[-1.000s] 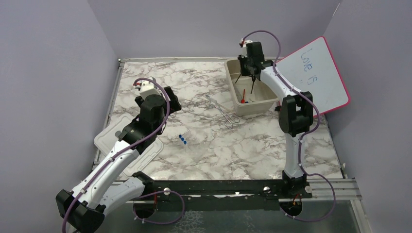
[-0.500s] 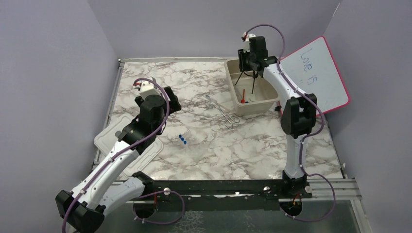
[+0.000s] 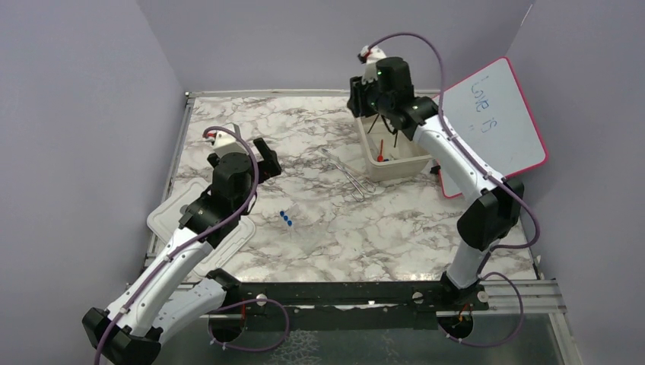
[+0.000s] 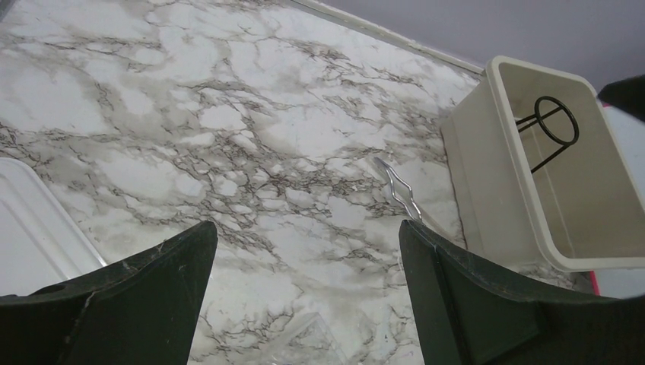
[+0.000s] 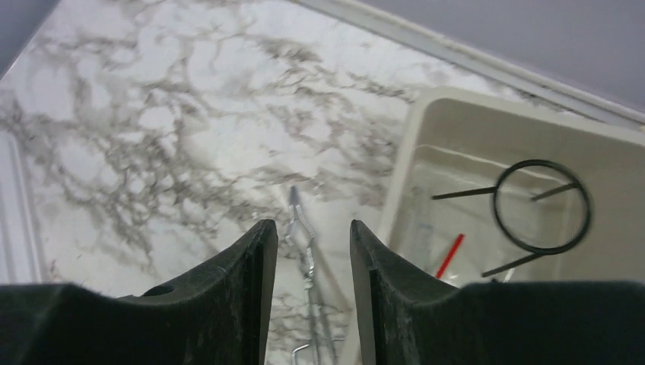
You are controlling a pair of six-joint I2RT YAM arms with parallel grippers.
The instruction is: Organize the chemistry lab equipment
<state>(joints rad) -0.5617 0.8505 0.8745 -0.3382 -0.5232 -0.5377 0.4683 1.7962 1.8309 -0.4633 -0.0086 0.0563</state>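
**Wire clamp (image 3: 346,175) on the counter (image 3: 251,129), just left of the tub (image 3: 395,169), nearest the right arm.**
The right jaws, apart and empty, hover over the tub's left rim. The clamp lies below them toward the near side, its long axis running far-left to near-right. The left jaws, wide apart, hang farther off.

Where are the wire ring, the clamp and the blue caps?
wire ring (image 5: 494,207), right wrist view, left side of its hoop.
clamp (image 3: 343,174), top view, middle of its wires.
blue caps (image 3: 286,219), top view, the middle cap.

Wire ring (image 5: 495,205) in tub (image 5: 471,122), clamp (image 5: 303,236) beside it
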